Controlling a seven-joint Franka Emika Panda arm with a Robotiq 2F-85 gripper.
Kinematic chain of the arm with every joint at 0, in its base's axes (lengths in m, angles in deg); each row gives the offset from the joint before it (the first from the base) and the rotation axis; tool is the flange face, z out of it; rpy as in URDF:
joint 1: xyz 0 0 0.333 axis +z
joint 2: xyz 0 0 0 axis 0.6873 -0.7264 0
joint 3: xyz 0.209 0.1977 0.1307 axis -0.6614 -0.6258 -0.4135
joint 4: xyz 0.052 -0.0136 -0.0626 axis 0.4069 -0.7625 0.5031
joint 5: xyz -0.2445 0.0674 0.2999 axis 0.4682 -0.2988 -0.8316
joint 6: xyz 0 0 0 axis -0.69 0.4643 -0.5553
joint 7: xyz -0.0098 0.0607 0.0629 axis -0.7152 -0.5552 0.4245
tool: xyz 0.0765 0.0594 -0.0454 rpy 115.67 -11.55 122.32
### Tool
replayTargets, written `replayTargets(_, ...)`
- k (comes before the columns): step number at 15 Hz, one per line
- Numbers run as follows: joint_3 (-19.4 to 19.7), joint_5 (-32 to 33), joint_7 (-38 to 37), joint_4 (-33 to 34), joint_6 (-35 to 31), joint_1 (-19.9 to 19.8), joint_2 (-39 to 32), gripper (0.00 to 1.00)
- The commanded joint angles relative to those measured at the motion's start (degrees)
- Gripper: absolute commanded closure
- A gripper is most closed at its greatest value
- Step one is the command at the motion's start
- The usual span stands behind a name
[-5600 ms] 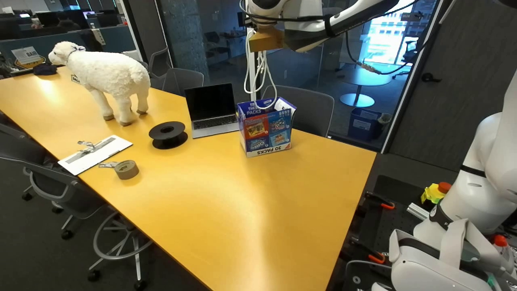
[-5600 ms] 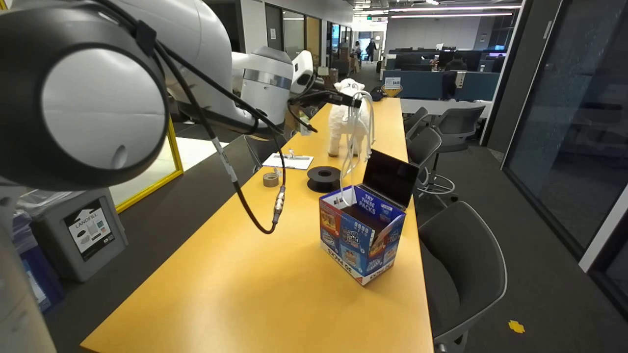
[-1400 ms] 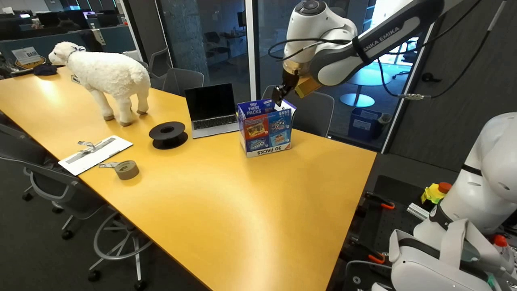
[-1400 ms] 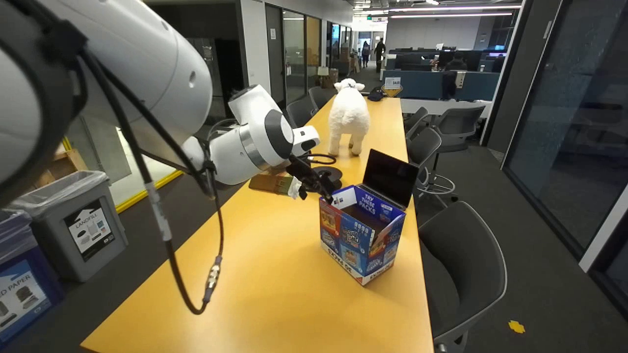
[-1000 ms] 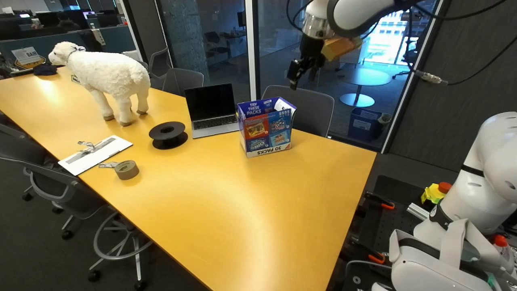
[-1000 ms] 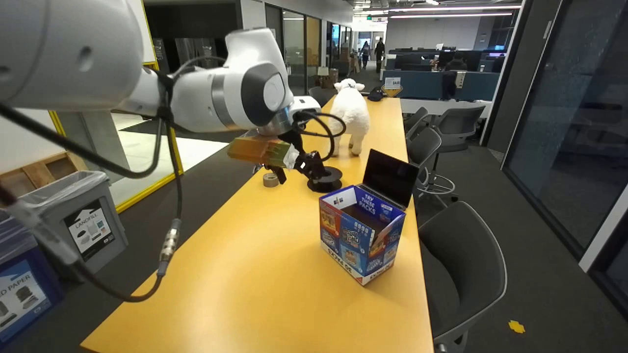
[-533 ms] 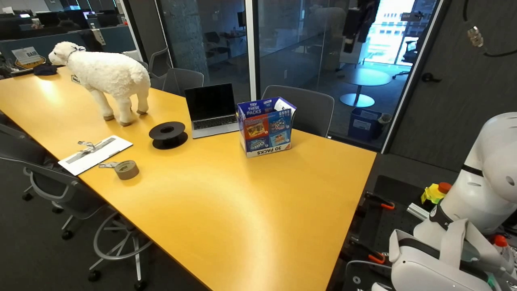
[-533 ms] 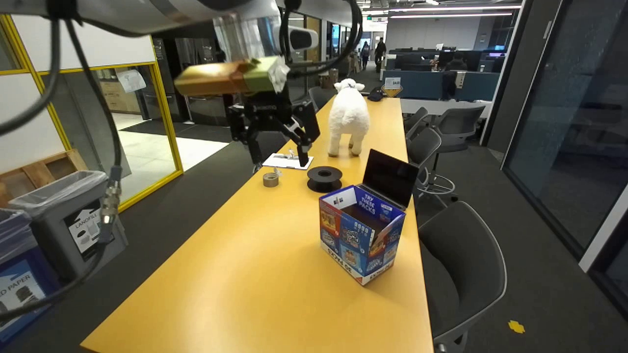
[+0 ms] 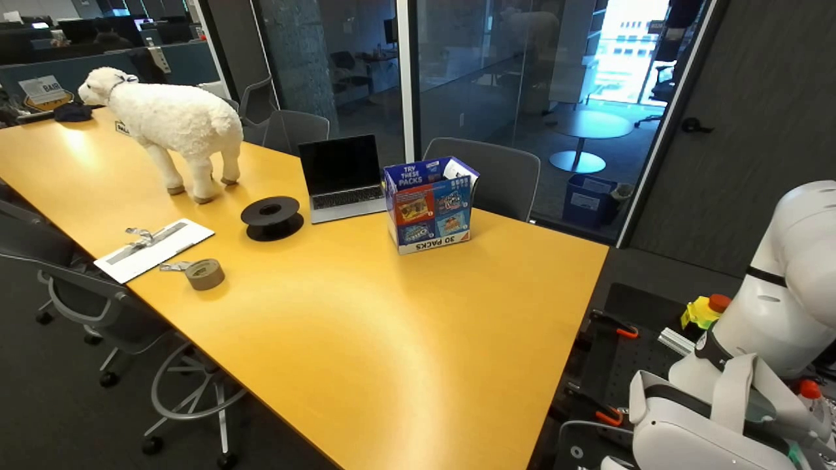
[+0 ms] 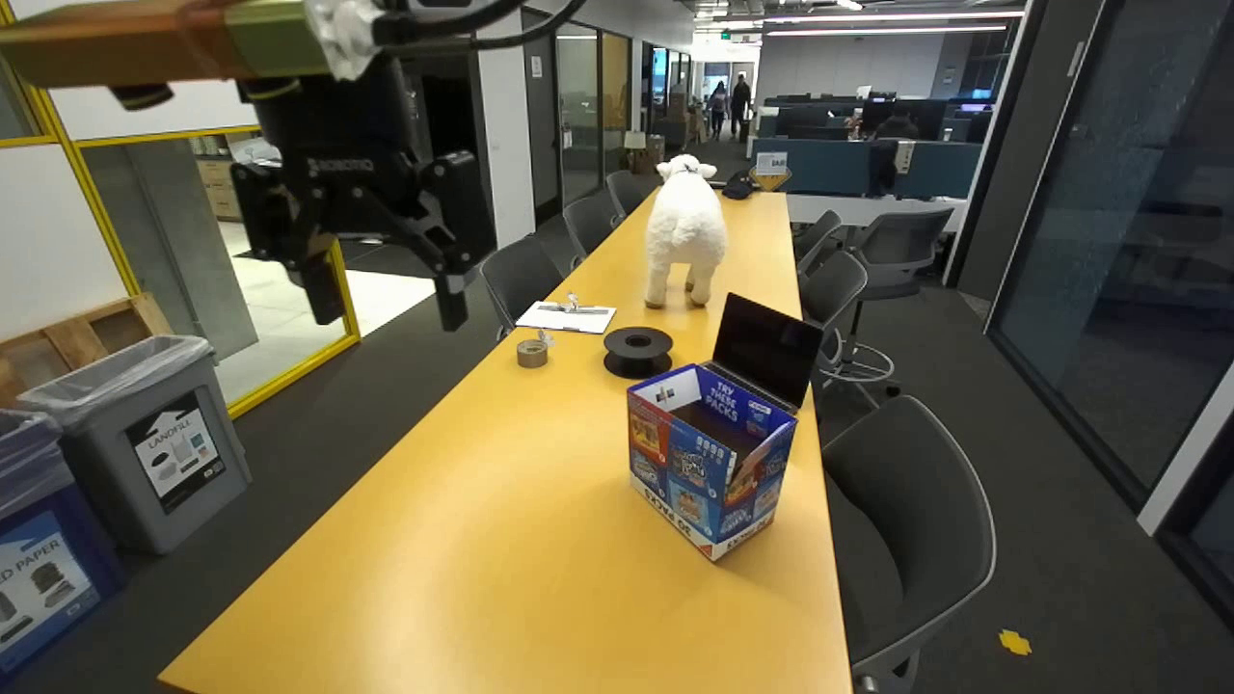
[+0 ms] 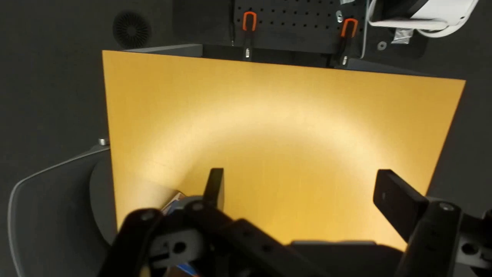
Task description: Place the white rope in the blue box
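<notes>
- Gripper (image 10: 388, 310): raised above the table (image 10: 501, 540), at left in an exterior view, its fingers (image 11: 399, 204) spread wide and directed downward; in the wrist view, tabletop shows between them.
- Blue box (image 10: 709, 472): mouth upward by the right edge of the table, well apart from the gripper; the printed "30 PACKS" reads upside down.
- White rope: position cannot be told; the lower interior of the blue box is dark and partly screened by its walls, so the contents are uncertain.
- Laptop (image 10: 766, 349): screen raised, just beyond the blue box.
- Spool (image 10: 638, 360): black, lying flat, to the left of the laptop.
- Roll of tape (image 10: 531, 355): left of the spool, on the near side of the clipboard (image 10: 564, 318).
- Toy sheep (image 10: 686, 226): on its feet, farther along the table.
- Chair (image 10: 916, 501): grey, right of the table.
- Headset (image 9: 692, 437): white, at near right in an exterior view, beside the arm's base (image 9: 751, 339).
</notes>
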Motion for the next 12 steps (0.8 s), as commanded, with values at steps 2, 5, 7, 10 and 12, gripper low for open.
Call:
replayTargets(2,-0.5,-6.1,1.4,-5.2,-0.5,2.8,2.3,0.0)
replayTargets(5,-0.6,-7.3,1.8,-7.6,-0.7,3.2,2.3,0.0)
replayTargets(7,-1.1,-6.6,1.3,-8.8,-0.8,2.7,2.6,0.0)
replayTargets(10,-0.9,-6.3,1.2,-8.4,0.0,2.4,1.4,0.0)
replayTargets(12,-0.9,-6.3,1.2,-8.4,0.0,2.4,1.4,0.0)
